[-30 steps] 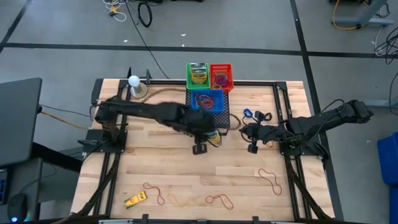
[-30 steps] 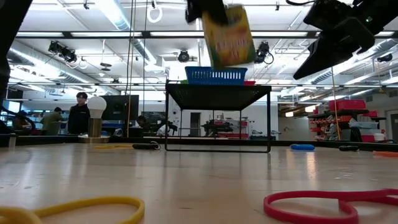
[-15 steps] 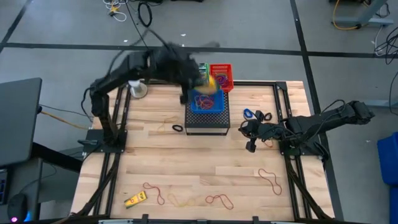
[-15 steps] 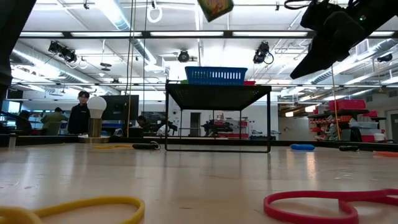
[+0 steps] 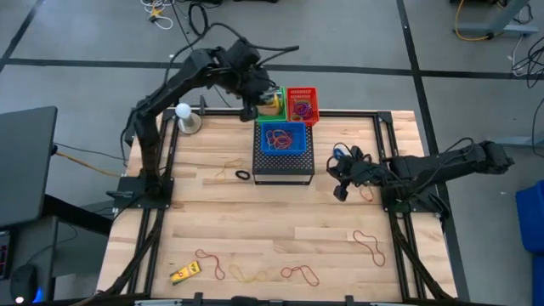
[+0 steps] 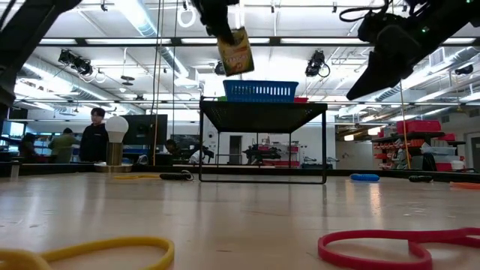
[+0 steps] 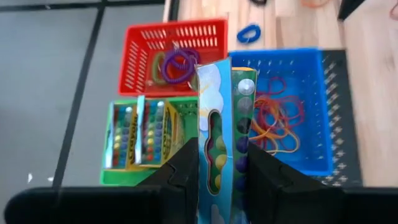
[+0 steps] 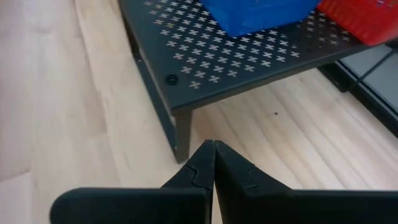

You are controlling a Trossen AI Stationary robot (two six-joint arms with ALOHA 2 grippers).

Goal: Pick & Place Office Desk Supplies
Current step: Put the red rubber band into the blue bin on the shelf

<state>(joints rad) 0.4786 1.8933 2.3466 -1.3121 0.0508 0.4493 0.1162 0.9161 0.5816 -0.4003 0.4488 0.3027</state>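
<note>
Change: a second ago I had the crayon box [image 7: 221, 140] low over the middle of the bench; half a second ago it was rising toward the rear, and now my left hand [image 5: 259, 104] hangs over the baskets at the far edge of the bench.
Meaning: I judge the carry is nearly done and what remains is the lowering and release into the green basket [image 7: 118, 175], which already holds two similar boxes.
Left hand: closed on the crayon box, one finger flat on each broad face, gripping its upper end.
Right hand: my right hand [image 5: 341, 189] waits over the right side of the bench, just beside the black mesh stand [image 5: 284, 167], fingers pressed together and holding nothing.
Box position: in the air, over the green basket.
Long axis: runs straight out from the hand, tilted somewhat in the low view rather than plumb.
Facing: the window side with its row of coloured crayon tips faces the wrist camera.
Left on bench: rubber bands [image 5: 369, 242] and a small yellow item [image 5: 184, 273] near the front edge.
</note>
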